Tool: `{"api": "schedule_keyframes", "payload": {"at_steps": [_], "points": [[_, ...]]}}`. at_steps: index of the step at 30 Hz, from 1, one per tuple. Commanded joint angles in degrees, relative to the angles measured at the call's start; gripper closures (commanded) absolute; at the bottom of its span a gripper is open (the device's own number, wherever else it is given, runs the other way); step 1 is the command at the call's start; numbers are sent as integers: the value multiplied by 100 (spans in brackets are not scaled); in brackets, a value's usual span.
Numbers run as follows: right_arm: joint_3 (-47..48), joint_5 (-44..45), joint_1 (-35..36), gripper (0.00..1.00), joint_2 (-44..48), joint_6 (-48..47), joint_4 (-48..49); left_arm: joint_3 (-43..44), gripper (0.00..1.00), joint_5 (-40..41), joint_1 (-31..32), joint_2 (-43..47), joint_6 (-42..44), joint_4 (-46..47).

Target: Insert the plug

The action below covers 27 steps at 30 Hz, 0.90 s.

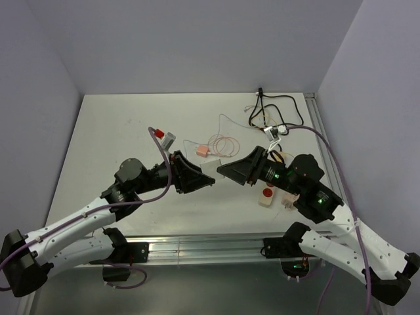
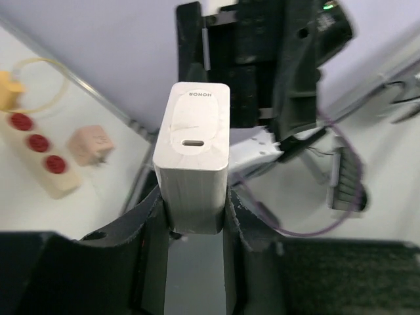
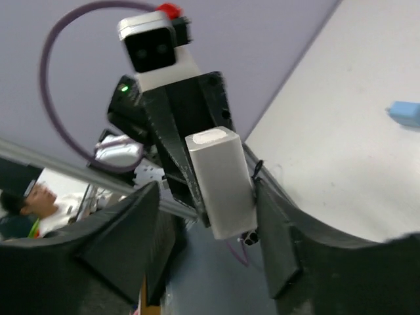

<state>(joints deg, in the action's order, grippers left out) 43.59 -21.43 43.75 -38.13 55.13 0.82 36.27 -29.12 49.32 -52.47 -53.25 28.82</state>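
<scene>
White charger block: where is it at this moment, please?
The white charger block sits clamped in the left gripper, at the centre of the left wrist view, with the open right gripper just opposite it.

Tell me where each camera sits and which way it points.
Top external: above and behind, looking down on the table; both arms show.
Left wrist: faces the right arm; left pincer grips a white charger.
Right wrist: faces the left arm; right pincer, open, frames the view.
Both wrist views show the charger.
</scene>
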Motion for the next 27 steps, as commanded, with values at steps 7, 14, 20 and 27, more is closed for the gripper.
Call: {"api": "schedule_keyframes", "payload": {"at_steps": [7,14,20,27], "points": [[2178,1045,73,25,-598,-794,-3420,591,100,1594,-1,439,2635,-2169],[3347,1229,178,20,-1740,-978,-4739,486,100,1708,201,562,3576,-2047],[3997,1668,449,19,-2478,-1207,-5354,328,100,1682,350,641,3875,-1854],[4798,2134,907,20,-3235,-1373,-5768,354,100,1893,570,624,4051,-2073]]}}
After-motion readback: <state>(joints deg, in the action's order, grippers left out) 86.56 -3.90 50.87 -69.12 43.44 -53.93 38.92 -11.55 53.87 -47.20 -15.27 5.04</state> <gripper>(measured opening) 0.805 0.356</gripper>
